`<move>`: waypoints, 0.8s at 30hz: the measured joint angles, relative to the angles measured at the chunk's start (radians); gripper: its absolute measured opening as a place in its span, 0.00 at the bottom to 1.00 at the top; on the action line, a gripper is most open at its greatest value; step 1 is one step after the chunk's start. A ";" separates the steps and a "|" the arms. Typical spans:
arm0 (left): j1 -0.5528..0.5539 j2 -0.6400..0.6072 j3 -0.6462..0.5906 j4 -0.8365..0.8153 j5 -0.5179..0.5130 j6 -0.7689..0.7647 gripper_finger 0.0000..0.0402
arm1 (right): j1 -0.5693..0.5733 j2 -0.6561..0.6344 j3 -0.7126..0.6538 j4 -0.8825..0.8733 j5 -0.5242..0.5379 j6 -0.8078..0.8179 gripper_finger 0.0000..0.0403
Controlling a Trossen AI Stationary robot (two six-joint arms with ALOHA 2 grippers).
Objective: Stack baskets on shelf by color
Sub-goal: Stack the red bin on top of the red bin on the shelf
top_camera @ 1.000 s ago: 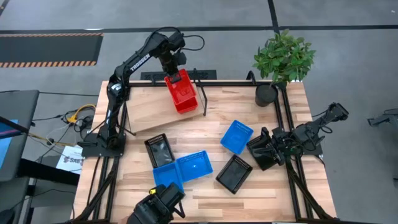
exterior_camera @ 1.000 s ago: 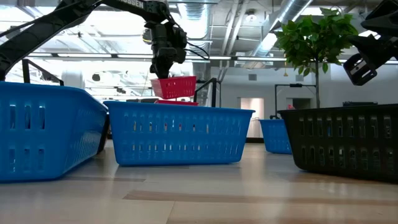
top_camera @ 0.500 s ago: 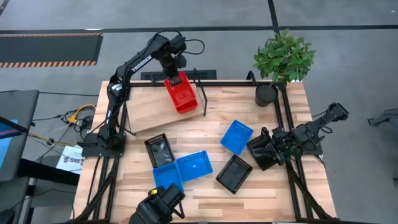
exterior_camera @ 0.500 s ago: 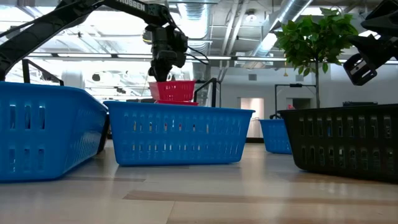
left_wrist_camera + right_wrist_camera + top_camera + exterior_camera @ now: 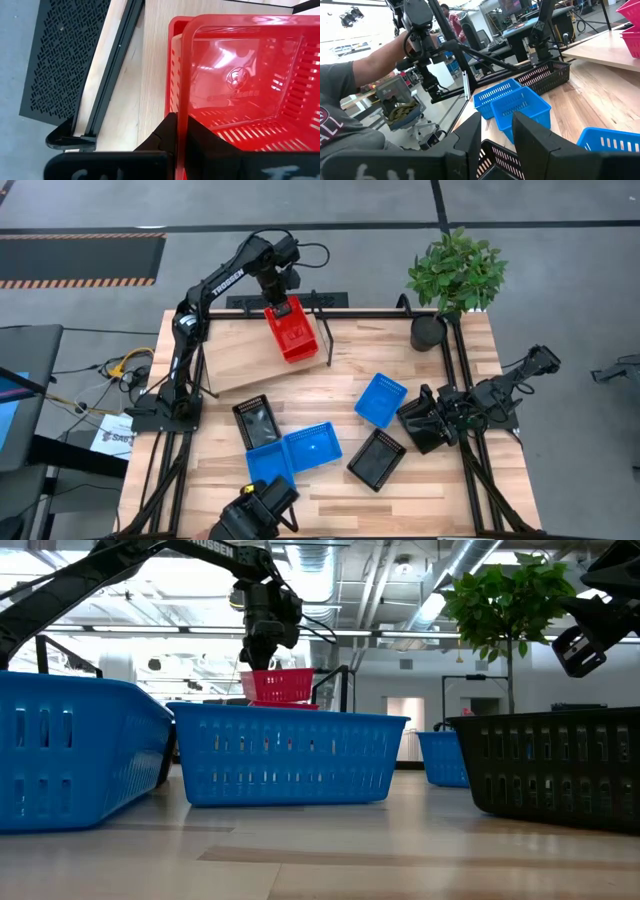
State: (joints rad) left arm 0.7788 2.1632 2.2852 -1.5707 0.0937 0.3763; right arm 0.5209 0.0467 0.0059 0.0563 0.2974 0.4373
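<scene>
My left gripper (image 5: 283, 302) reaches over the right end of the tilted plywood shelf (image 5: 235, 360) and is shut on a red basket (image 5: 293, 332). A second red basket (image 5: 171, 75) lies right beneath it, its rim showing under the held one (image 5: 286, 705). Whether the two touch, I cannot tell. On the tabletop stand three blue baskets (image 5: 268, 463) (image 5: 313, 444) (image 5: 381, 399) and three black ones (image 5: 255, 420) (image 5: 376, 459). My right gripper (image 5: 428, 422) waits open at the table's right edge. My left gripper pinches the rim of the red basket's far end wall (image 5: 184, 107), one finger (image 5: 167, 132) outside the wall and the other inside the basket. The fingers come from above, pointing down. The basket hangs below them, open side up and about level, over the lower red basket.
A potted plant (image 5: 456, 275) stands at the far right corner. A black device (image 5: 255, 510) sits at the near edge. The shelf's black frame bars (image 5: 325, 340) rise beside the red baskets. A person's arm (image 5: 350, 85) shows beyond the table.
The held red basket, tilted a second ago, has come level and sunk a little toward the red basket beneath it. My left gripper has stayed shut on it, almost in place.
</scene>
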 joint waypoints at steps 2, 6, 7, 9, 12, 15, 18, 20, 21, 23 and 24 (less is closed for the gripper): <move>-0.001 0.000 0.000 0.000 0.000 0.000 0.00 | 0.000 0.000 0.000 0.000 0.000 0.000 0.33; -0.002 0.000 0.000 0.000 0.001 -0.002 0.00 | 0.000 0.000 0.000 0.000 0.000 0.000 0.33; -0.002 0.000 0.000 0.000 0.000 -0.004 0.00 | 0.000 0.000 0.000 0.000 0.000 0.000 0.33; -0.003 0.000 0.000 0.000 0.001 -0.004 0.00 | 0.000 0.000 0.000 0.000 0.000 0.000 0.33; -0.005 0.000 0.000 0.001 0.001 -0.004 0.00 | 0.000 0.000 0.000 0.000 0.000 0.000 0.33; -0.005 0.000 0.000 0.001 0.000 -0.005 0.00 | 0.000 0.000 0.000 0.000 0.000 0.000 0.33; -0.007 0.000 0.000 0.002 0.000 -0.008 0.00 | 0.000 0.000 0.000 0.000 0.000 0.000 0.33; -0.009 0.000 0.000 0.008 -0.001 -0.008 0.00 | 0.000 0.000 0.000 0.000 0.000 0.000 0.33; -0.009 0.000 0.000 0.011 0.001 -0.008 0.00 | 0.000 0.000 0.000 0.000 0.000 0.000 0.33; -0.009 0.000 -0.001 0.011 0.003 -0.008 0.00 | 0.000 0.000 0.000 0.000 0.000 0.000 0.33; -0.013 0.001 -0.008 0.016 0.000 -0.008 0.00 | 0.000 0.000 0.000 0.000 0.000 0.000 0.33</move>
State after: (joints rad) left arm 0.7660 2.1641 2.2775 -1.5543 0.0940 0.3681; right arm 0.5209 0.0467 0.0059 0.0563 0.2974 0.4374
